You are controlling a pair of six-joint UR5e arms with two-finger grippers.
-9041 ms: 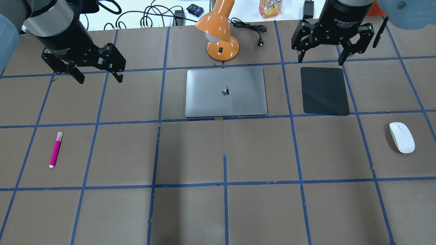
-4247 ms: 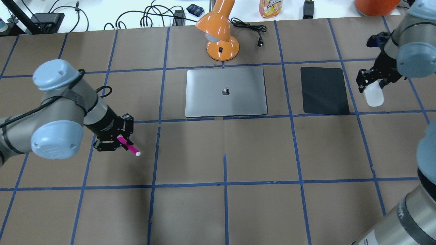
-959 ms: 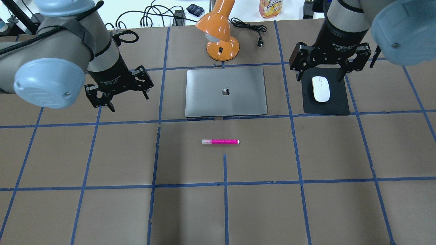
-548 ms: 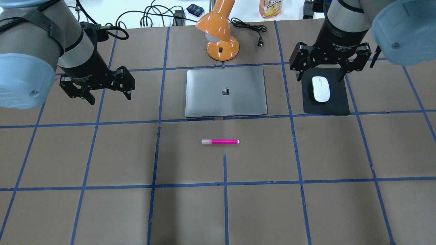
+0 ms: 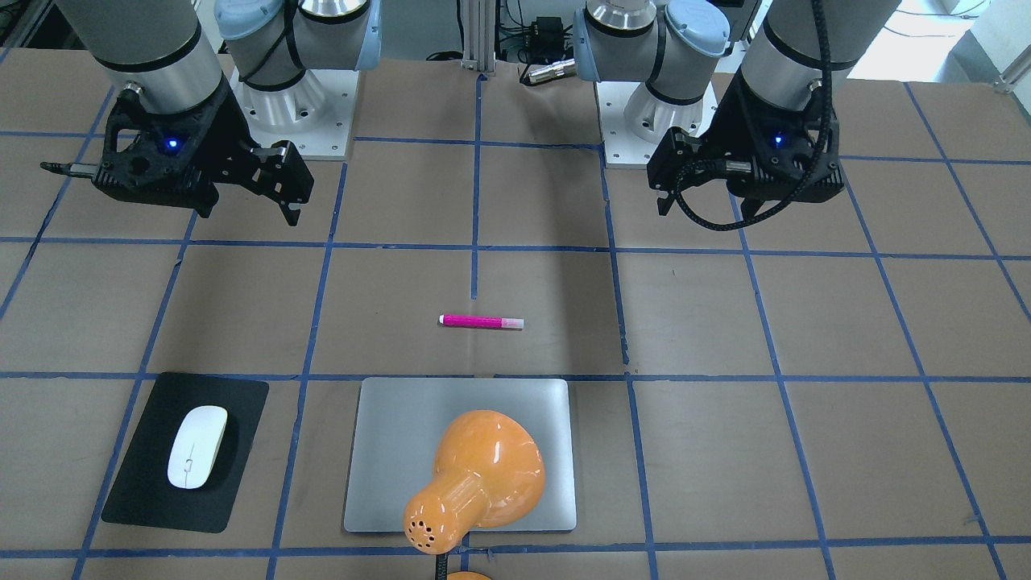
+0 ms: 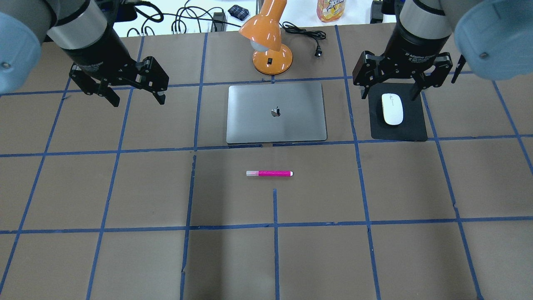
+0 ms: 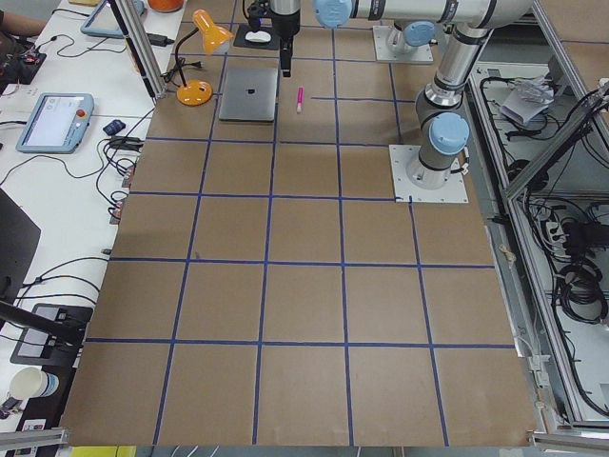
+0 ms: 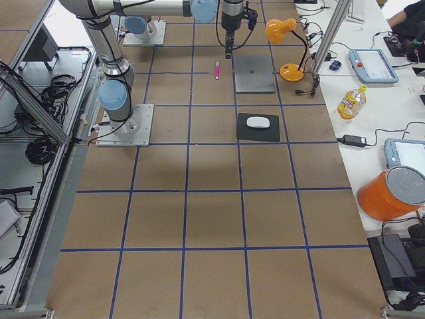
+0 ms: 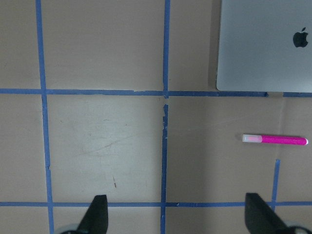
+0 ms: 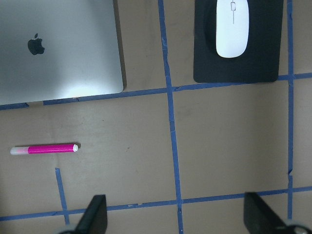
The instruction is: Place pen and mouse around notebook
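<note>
The silver-grey notebook lies flat at the middle back of the table. The magenta pen lies crosswise on the paper just in front of it, pale cap to the left, also seen in the left wrist view as pen. The white mouse rests on a black mat right of the notebook. My right gripper hangs open over bare table in front of the mouse, holding nothing. My left gripper hangs open and empty, off the notebook's left side.
An orange desk lamp stands right behind the notebook, its cord and plug trailing to the right; in the front-facing view the lamp covers part of the notebook. A bottle and cables lie beyond the table's back edge.
Earlier the left gripper carried the pen and the right the mouse; both now lie released. Over the last second the left gripper moved left and back from the notebook; the right one stayed.
</note>
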